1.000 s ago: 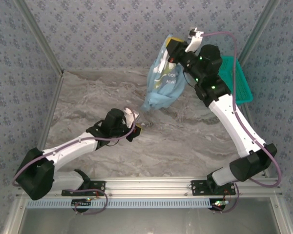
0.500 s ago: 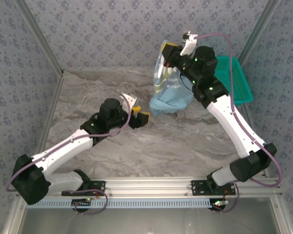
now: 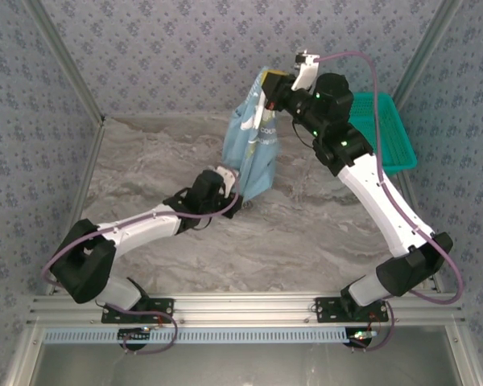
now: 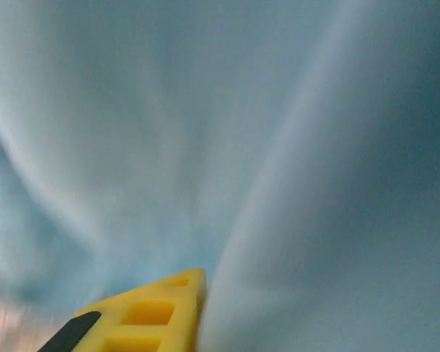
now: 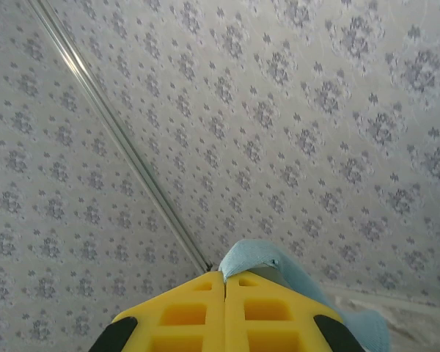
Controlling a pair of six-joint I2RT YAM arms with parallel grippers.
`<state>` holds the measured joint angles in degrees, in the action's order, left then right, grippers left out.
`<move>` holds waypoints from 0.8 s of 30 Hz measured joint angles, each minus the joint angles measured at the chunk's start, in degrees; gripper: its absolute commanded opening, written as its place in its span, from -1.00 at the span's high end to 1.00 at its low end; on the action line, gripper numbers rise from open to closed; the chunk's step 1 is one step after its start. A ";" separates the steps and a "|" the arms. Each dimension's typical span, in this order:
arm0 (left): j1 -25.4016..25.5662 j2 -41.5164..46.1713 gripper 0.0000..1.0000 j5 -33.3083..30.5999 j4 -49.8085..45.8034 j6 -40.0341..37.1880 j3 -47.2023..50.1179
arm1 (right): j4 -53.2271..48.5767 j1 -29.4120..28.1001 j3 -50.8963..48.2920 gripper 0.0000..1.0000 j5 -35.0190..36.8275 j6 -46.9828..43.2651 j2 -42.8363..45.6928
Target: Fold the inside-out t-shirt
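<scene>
The left gripper has moved right and is now up against the low end of the t-shirt; half a second back it is wide open and just apart from the cloth; now its jaws have come in a lot. In the left wrist view soft blue cloth is very close, with one yellow finger poking in at the bottom; I cannot tell if the jaws are pinching the cloth yet. The t-shirt has changed too; a second back it hangs as a fat bundle more to the right; now it hangs longer and thinner, a bit more to the left.

I think this means the robot wants two hands on the shirt, one at the top and one at the bottom, so it can pull it out flat or turn it the right way; the folding is not begun yet.

The right gripper is squeezed tight on the top of the t-shirt and holds it high over the far middle of the table; in the right wrist view a bit of blue cloth sticks out past its closed fingers. The right arm goes up from the near right and bends to the left at the top; the left arm lies low and long from the near left to the middle. The teal basket sits at the far right, apart from the shirt.
</scene>
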<state>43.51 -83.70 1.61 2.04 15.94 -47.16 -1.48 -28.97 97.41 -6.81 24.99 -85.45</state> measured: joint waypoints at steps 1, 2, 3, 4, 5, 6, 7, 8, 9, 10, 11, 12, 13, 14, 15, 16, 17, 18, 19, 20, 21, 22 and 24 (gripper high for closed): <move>0.02 0.00 0.51 -0.74 -0.76 -0.07 1.29 | 0.09 0.02 0.63 1.00 0.00 0.00 -0.09; 0.02 0.00 0.45 -1.64 -1.38 -0.24 2.36 | 0.33 0.02 1.40 1.00 0.00 0.00 -0.17; 0.02 0.00 0.39 -2.43 -2.05 -0.44 2.89 | 0.46 0.02 2.14 1.00 0.00 0.00 -0.26; 0.00 0.02 0.33 -2.97 -2.34 -0.59 3.21 | 0.61 0.02 2.67 1.00 0.00 -0.02 -0.31; 0.00 0.20 0.23 -3.39 -2.38 -0.96 3.41 | 0.85 0.02 3.21 1.00 0.00 -0.02 -0.33; 0.00 0.61 0.14 -3.39 -2.40 -1.33 3.54 | 1.01 0.04 3.58 1.00 0.00 -0.02 -0.35; 0.00 1.31 0.08 -3.23 -2.36 -1.57 3.69 | 1.07 0.11 3.82 1.00 0.00 -0.04 -0.35; 0.00 2.64 0.02 -2.67 -2.19 -1.68 3.96 | 1.18 0.13 3.98 1.00 0.00 -0.04 -0.35; 0.00 4.35 -0.03 -1.86 -1.81 -1.55 4.33 | 1.20 0.11 4.07 1.00 0.00 -0.04 -0.42; 0.02 6.01 -0.06 -0.98 -1.36 -1.49 4.57 | 1.16 0.11 4.09 1.00 0.04 -0.04 -0.50; 0.02 7.96 -0.08 0.11 -0.24 -1.27 4.85 | 1.09 0.04 4.09 1.00 0.07 -0.07 -0.61; 0.24 9.97 -0.09 1.20 1.33 -0.87 4.98 | 0.79 -0.13 4.11 1.00 0.26 -0.11 -0.74; 0.61 11.43 -0.10 1.92 2.86 -0.79 4.98 | 0.52 -0.37 4.11 1.00 0.48 -0.22 -0.87; 1.49 12.74 -0.12 2.47 4.46 -1.03 4.76 | 0.24 -0.70 4.11 1.00 0.68 -0.24 -1.01; 3.10 13.55 -0.13 2.89 5.42 -1.81 4.00 | -0.11 -1.16 4.11 1.00 0.94 -0.24 -1.18; 4.83 13.57 -0.13 3.45 5.86 -2.62 2.78 | -0.31 -1.55 4.11 1.00 1.11 -0.24 -1.36; 7.06 12.90 -0.14 4.13 6.27 -3.74 0.94 | -0.46 -1.92 4.09 1.00 1.31 -0.24 -1.57; 8.90 11.76 -0.14 4.70 6.93 -4.72 -1.01 | -0.59 -2.25 4.11 1.00 1.53 -0.24 -1.79; 10.43 10.36 -0.15 5.16 7.32 -5.60 -3.02 | -0.68 -2.47 4.11 1.00 1.57 -0.24 -1.99; 11.96 8.22 -0.18 5.27 7.78 -6.69 -5.49 | -0.79 -2.69 4.11 1.00 1.70 -0.22 -2.23; 12.96 5.81 -0.20 4.94 8.50 -7.85 -7.87 | -0.90 -2.73 4.09 1.00 1.77 -0.22 -2.38; 13.44 3.89 -0.22 4.33 9.20 -8.63 -9.53 | -1.01 -2.82 4.09 1.00 1.97 -0.20 -2.51; 13.90 -1.29 -0.24 0.85 10.56 -10.93 -12.98 | -1.36 -3.08 4.11 1.00 2.56 -0.17 -2.69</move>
<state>57.41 -84.99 2.46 12.60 5.02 -60.14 -2.83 -32.05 101.51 -4.25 24.82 -88.14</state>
